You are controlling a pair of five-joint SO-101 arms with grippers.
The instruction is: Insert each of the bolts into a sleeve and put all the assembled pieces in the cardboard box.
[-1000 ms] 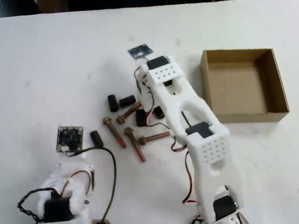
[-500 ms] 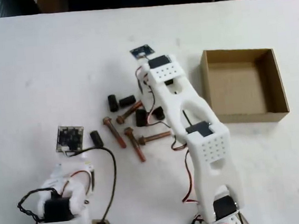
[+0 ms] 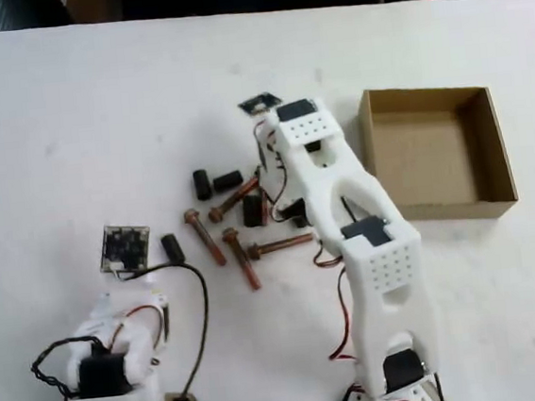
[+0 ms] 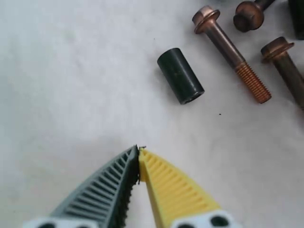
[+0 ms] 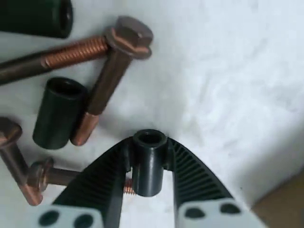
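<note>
Sleeve [image 5: 148, 161] clamped between right fingers [image 5: 102, 185] | bolt [image 5: 57, 176] behind them half-hidden

Left gripper [image 4: 138, 153]: one grey and one yellow ribbed finger, tips pressed together with nothing between them, over the white table [image 4: 71, 85].
Sleeve [image 4: 180, 76]: black, lying on its side, apart from the fingertips, one open end visible.
Nearest bolt [image 4: 231, 53]: copper, lying just beside the sleeve, not touching it.
Second bolt [image 4: 286, 66]: darker, alongside the nearest bolt, cut by the frame edge.
Third bolt head [image 4: 248, 15]: near the nearest bolt's head.
</note>
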